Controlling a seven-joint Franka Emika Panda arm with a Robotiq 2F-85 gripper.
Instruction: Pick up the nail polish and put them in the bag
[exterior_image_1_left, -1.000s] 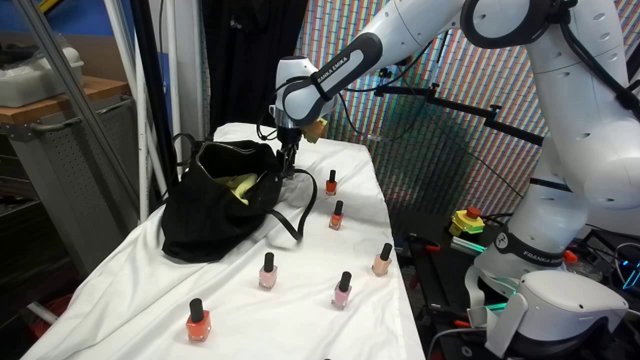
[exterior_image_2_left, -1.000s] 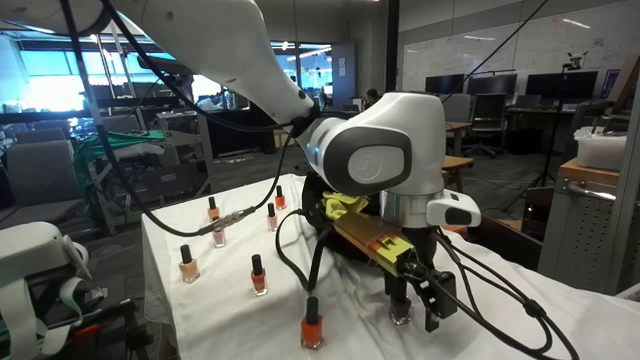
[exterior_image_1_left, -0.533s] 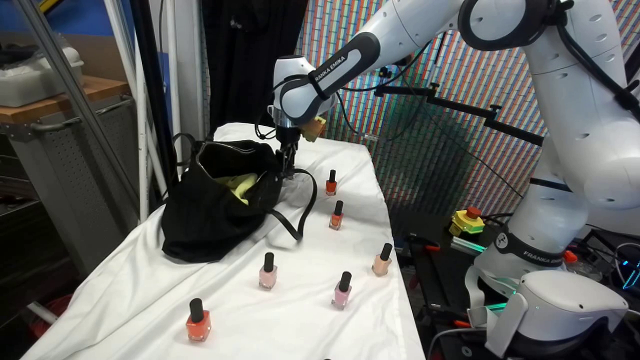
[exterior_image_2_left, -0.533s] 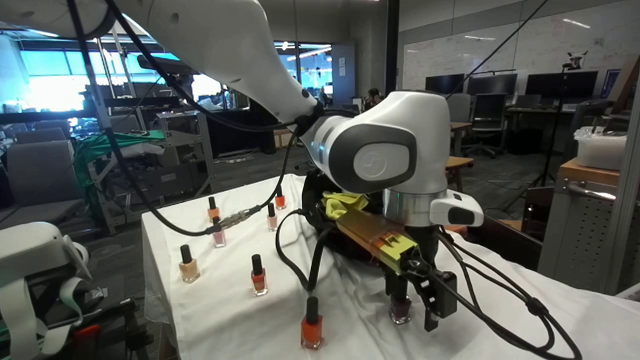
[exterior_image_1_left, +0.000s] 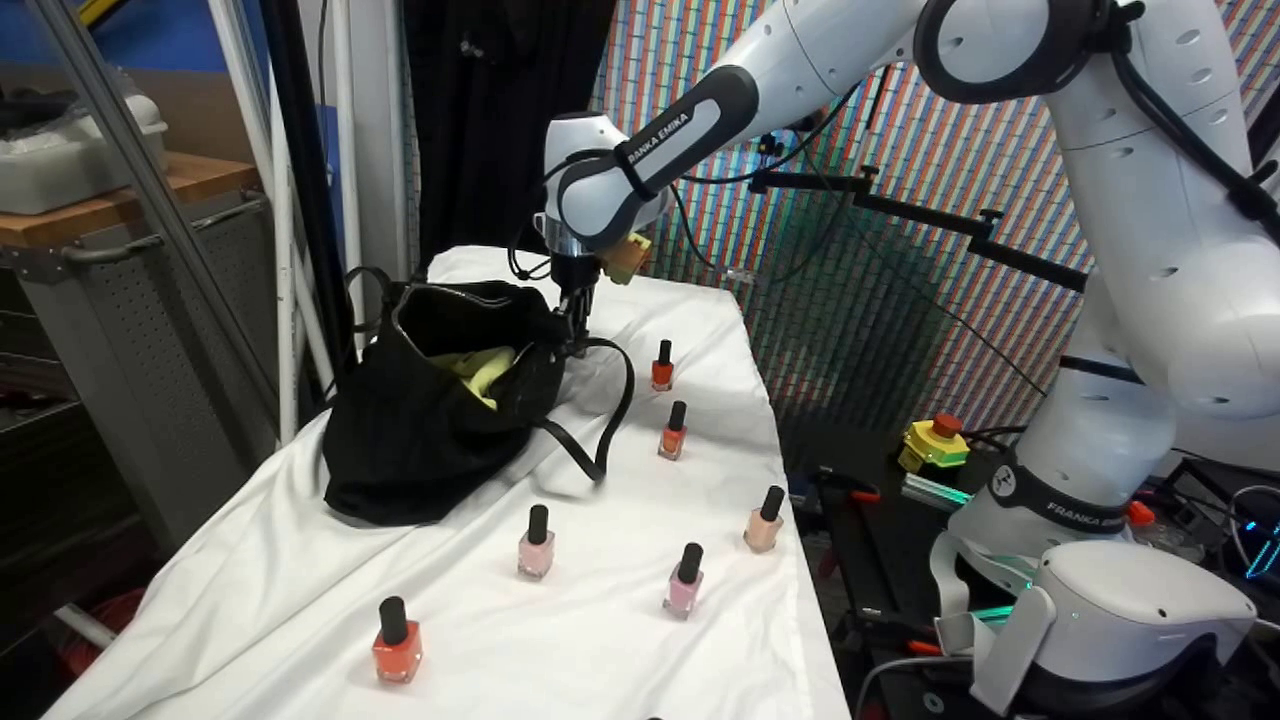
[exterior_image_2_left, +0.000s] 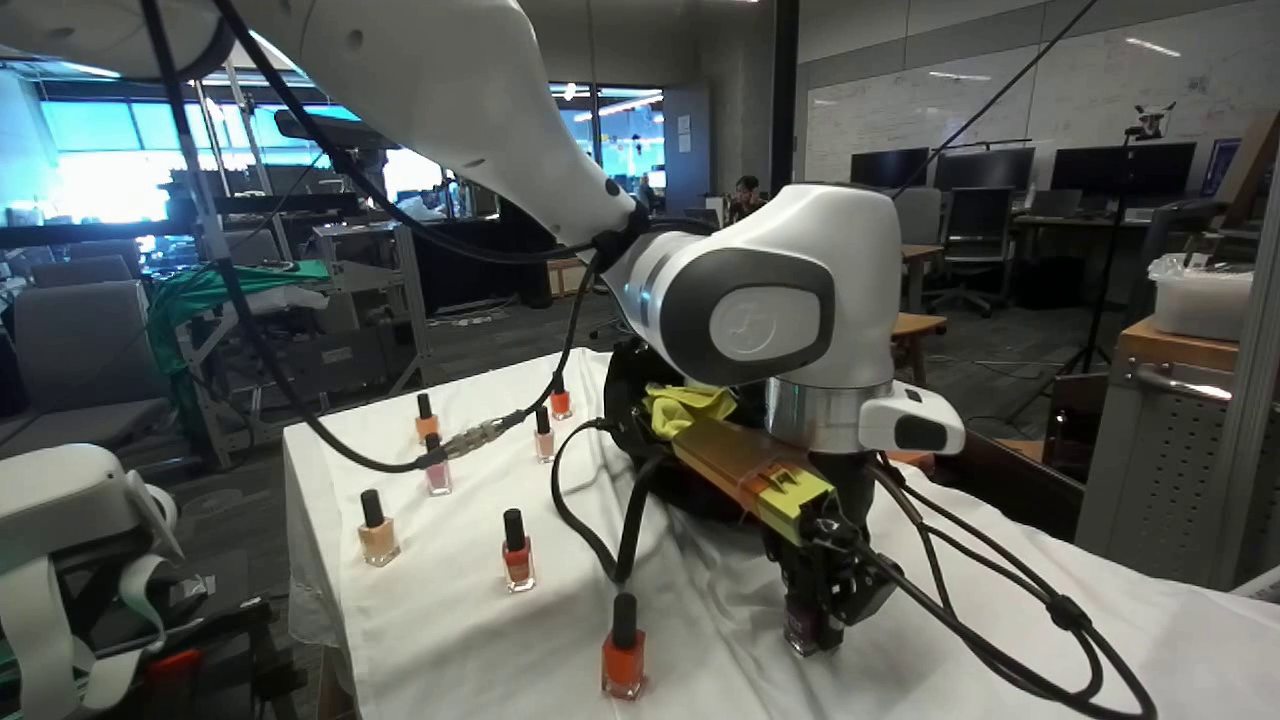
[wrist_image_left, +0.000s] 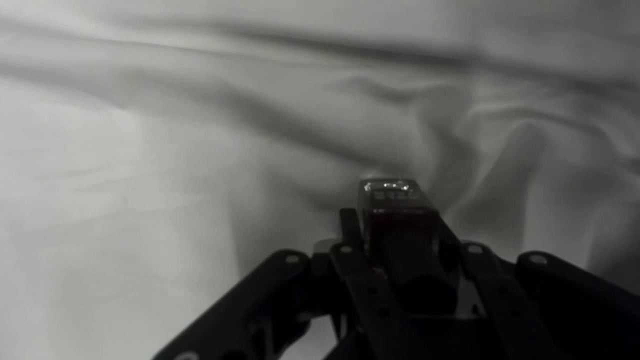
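A dark red nail polish (wrist_image_left: 397, 220) with a black cap stands between the fingers of my gripper (exterior_image_2_left: 815, 637), which has closed around it at the cloth; both fingers press its sides in the wrist view. The black bag (exterior_image_1_left: 420, 450), open at the top with yellow-green cloth (exterior_image_1_left: 482, 368) inside, lies beside the gripper and hides the held bottle in an exterior view. Other nail polish bottles stand upright on the table: an orange-red one (exterior_image_2_left: 623, 662), a red one (exterior_image_2_left: 517, 562), a peach one (exterior_image_2_left: 378, 540), a pale pink one (exterior_image_1_left: 536, 555), a lilac one (exterior_image_1_left: 683, 592) and a coral one (exterior_image_1_left: 397, 655).
The bag's loop handle (exterior_image_1_left: 612, 425) spreads over the white cloth (exterior_image_1_left: 600, 650) close to the arm. A cable (exterior_image_2_left: 350, 455) hangs from the arm above several bottles. Beyond the table edge are a white headset (exterior_image_1_left: 1130, 610) and a yellow emergency stop (exterior_image_1_left: 935, 445).
The gripper's fingers have come together onto the dark red bottle, which tilts or shifts slightly. The arm moved only a little; the bag and other bottles stayed put.
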